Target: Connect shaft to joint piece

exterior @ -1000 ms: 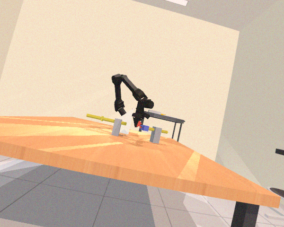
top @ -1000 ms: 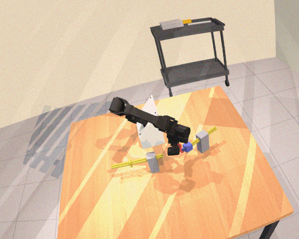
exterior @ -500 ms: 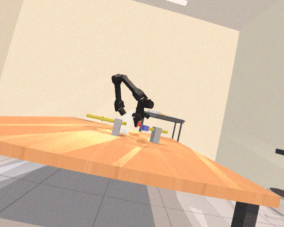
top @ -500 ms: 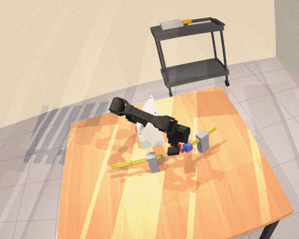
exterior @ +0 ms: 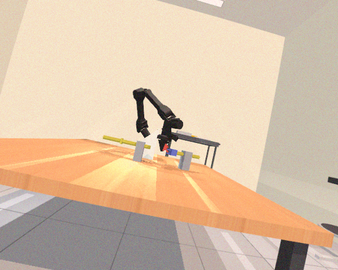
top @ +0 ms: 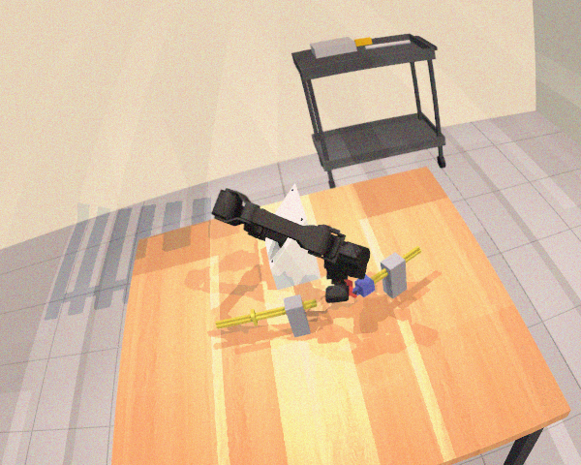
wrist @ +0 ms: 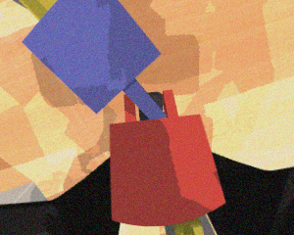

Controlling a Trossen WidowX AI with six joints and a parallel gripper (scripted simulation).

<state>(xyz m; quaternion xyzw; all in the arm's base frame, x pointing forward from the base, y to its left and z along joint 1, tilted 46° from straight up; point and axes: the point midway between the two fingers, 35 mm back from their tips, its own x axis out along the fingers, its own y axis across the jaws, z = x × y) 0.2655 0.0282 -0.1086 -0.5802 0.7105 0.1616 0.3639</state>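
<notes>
The red square joint piece (top: 350,288) (exterior: 165,147) (wrist: 147,166) is hinged to a blue fork piece (top: 365,286) (exterior: 172,152) (wrist: 88,49) on the end of the first yellow shaft (top: 412,254) (exterior: 195,157). My gripper (top: 342,291) (exterior: 164,146) (wrist: 152,150) is shut on the red piece, with a black finger at each side in the wrist view. The second yellow shaft (top: 230,323) (exterior: 112,138) (wrist: 188,228) has a collar and runs through its grey block. Its near end stands apart from the red piece. The opening's inside is hidden.
The first shaft's grey block (top: 394,280) (exterior: 185,162) stands right of the joint, and the second shaft's block (top: 297,320) (exterior: 138,151) stands left. A white angular panel (top: 293,272) (exterior: 151,145) stands behind them. A dark cart (top: 381,142) is beyond the table.
</notes>
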